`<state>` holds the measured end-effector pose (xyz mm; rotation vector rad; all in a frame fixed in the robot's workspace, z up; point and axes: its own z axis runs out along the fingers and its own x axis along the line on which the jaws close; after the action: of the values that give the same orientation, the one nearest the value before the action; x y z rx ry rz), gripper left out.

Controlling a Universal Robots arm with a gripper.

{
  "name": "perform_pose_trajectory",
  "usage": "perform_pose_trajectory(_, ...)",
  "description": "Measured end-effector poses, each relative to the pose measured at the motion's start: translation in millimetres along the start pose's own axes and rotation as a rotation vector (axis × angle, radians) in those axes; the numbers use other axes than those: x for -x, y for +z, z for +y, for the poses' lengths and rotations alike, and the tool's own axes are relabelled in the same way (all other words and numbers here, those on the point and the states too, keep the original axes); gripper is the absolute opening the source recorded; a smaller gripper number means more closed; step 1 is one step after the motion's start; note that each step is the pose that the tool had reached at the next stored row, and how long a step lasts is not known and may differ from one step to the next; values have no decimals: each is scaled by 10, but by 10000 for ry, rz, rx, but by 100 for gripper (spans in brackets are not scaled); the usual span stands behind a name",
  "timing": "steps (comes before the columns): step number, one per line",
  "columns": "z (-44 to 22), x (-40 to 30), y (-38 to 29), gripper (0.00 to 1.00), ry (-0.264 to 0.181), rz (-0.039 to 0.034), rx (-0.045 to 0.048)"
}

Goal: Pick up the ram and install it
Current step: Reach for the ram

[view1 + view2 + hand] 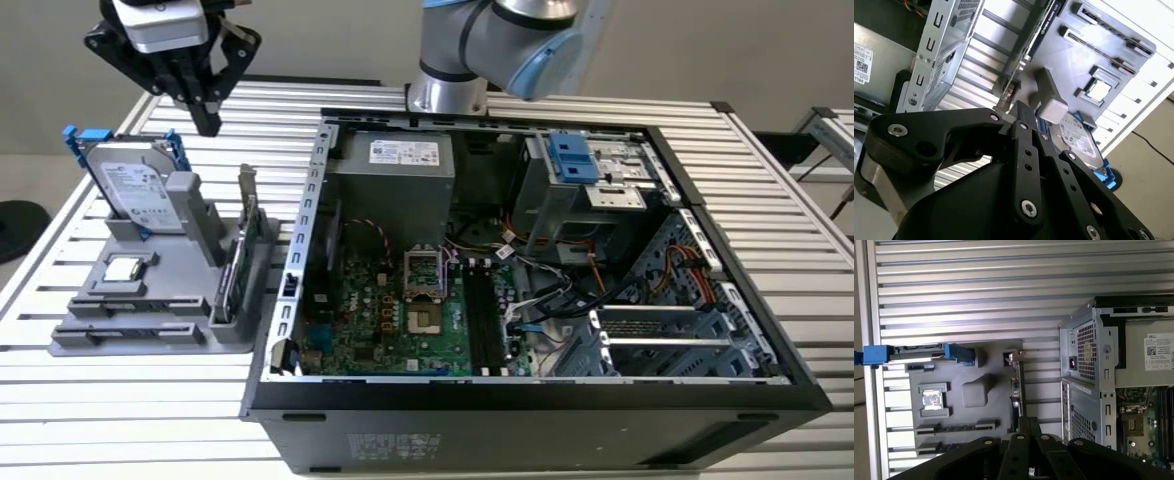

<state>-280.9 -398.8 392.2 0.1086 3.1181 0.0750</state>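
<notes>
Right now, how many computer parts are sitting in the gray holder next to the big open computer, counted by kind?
Hard drive: 1
Processor chip: 1
Upright circuit card: 1
Total: 3

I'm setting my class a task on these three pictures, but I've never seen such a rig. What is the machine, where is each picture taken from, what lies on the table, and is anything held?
It is one robot arm with a black claw at its end. The exterior view looks on from off the arm; both wrist views ride on the arm and look past the claw. On the slatted table stands an open computer case and, at the exterior view's left, a grey holder carrying a hard drive and a small square processor chip. The claw hangs above the holder, shut, holding nothing.
</notes>
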Motion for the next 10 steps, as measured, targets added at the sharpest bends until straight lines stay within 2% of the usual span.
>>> perform_pose_trajectory(10, -3, -41, 1, 0, -31, 3, 0)
